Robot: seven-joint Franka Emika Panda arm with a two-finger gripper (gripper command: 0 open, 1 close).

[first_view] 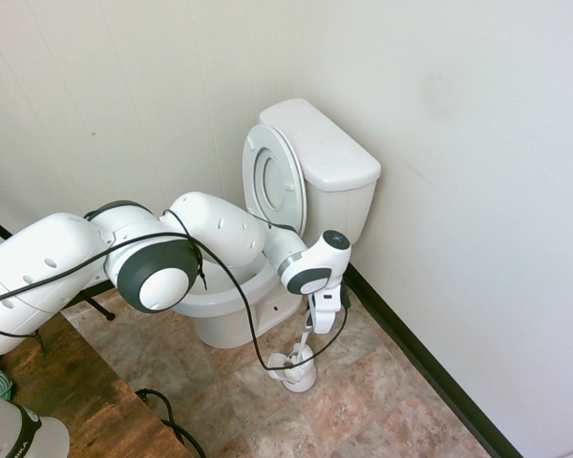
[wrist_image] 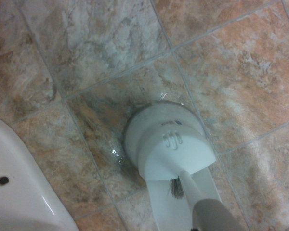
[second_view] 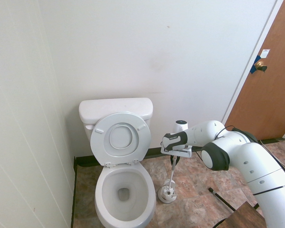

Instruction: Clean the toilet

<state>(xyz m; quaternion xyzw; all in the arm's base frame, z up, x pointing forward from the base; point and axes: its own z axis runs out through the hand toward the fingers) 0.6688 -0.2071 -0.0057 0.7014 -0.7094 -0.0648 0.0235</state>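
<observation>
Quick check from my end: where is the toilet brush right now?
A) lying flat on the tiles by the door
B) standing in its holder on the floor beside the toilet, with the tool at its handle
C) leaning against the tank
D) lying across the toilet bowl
B: the brush stands upright in the white holder on the tiled floor beside the toilet, and the tool sits at the top of its handle.

Small home bathroom. White porcelain toilet with raised lid and boxy tank against plain white walls, toilet brush holder beside it on mottled stone-look floor tiles. Brown wooden door with brass knob at one side.
</observation>
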